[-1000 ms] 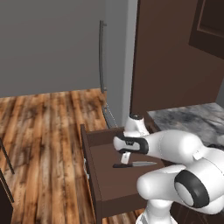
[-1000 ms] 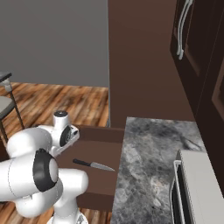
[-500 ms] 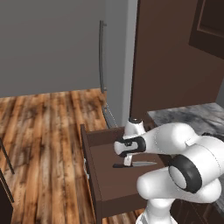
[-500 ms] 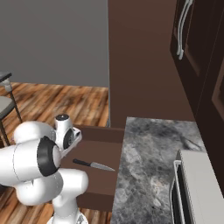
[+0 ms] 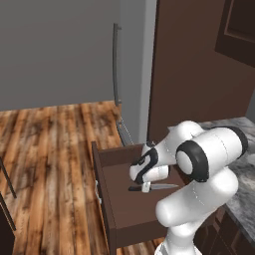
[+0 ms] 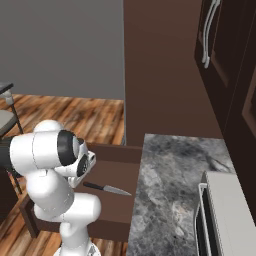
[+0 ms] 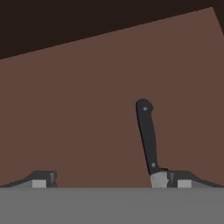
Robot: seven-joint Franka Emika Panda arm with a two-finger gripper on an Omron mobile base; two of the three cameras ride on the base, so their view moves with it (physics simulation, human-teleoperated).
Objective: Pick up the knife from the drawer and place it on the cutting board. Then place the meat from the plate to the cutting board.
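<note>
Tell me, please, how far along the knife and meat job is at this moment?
Done: the drawer stands pulled out. In hand: the open gripper hangs over the knife, which lies loose on the drawer floor. Left: grasping the knife, moving it to the board, then the meat.

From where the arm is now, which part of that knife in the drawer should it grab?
The black handle, from straight above. The knife lies flat on the drawer floor, so the open gripper can straddle the narrow handle across its width, clear of the blade.
</note>
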